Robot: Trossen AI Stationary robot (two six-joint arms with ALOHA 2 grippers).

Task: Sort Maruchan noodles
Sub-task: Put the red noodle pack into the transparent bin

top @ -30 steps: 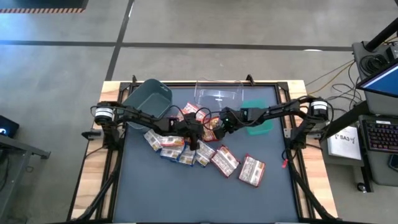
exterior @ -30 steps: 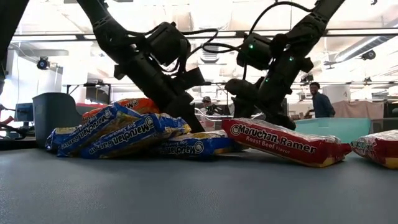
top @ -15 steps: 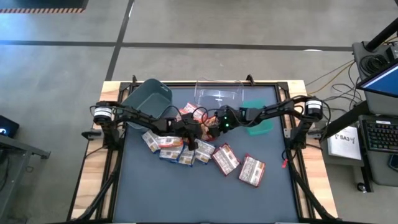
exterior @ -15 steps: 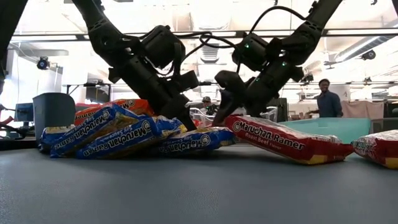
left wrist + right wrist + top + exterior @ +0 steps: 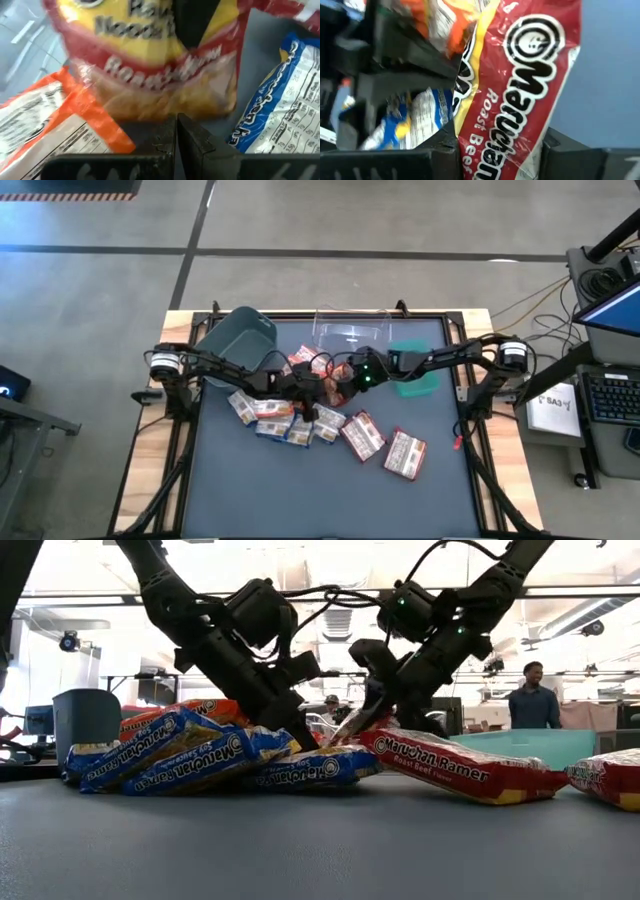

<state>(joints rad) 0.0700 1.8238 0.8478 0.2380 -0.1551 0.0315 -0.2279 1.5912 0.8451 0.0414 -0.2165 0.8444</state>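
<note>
We see the right gripper (image 5: 500,150) pinching one end of a red Roast Beef packet (image 5: 520,85), its two dark fingers (image 5: 570,150) set on either side of the wrapper; in the low view that packet (image 5: 360,725) is tilted up off the pile under the gripper (image 5: 375,705). From above, this gripper (image 5: 345,380) sits at the middle of the table, just in front of the clear bin (image 5: 352,332) and beside the green bin (image 5: 420,380). Close against it is the left gripper (image 5: 318,393), whose fingers (image 5: 195,137) are pressed together with nothing between them, their tips resting against the red-and-yellow wrapper in front of them. An orange packet (image 5: 55,125) lies to one side of those fingers and a blue-and-white packet (image 5: 275,105) to the other. The left arm crosses over the heap, so it hides part of the packets under it. The rest of the Maruchan noodles (image 5: 290,420) lie in a loose row across the dark table (image 5: 330,490): blue ones (image 5: 200,755) stacked toward the left, and two maroon-and-white ones (image 5: 385,445) side by side to the right. The grey bin (image 5: 238,340) stands tilted at the back left corner. A person (image 5: 532,700) stands in the room behind the table.
</note>
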